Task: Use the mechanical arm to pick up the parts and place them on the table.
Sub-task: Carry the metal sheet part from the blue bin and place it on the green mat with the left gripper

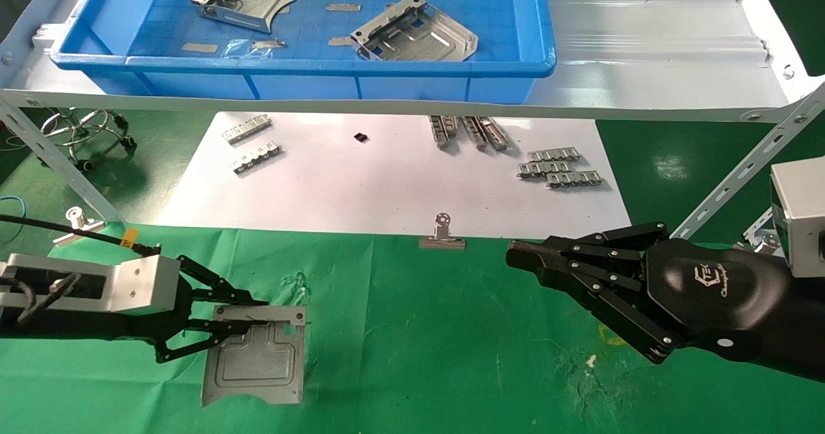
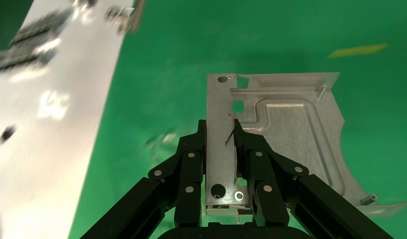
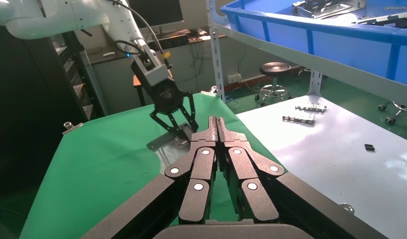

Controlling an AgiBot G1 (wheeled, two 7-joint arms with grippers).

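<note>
Fingers of the left gripper (image 1: 242,321) pinch a stamped silver plate (image 1: 258,360) above wrinkled green cloth (image 1: 419,356); right gripper's (image 3: 217,122) fingers pressed together.

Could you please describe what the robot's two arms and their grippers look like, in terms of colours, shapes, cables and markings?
The left gripper has thin black linkage fingers on a silver-grey box wrist, with a black cable and a yellow tag running along it. The right gripper has jointed glossy black fingers with silver pivot pins, a rounded glossy black shell bearing a white logo, and a pale grey box behind it.
</note>
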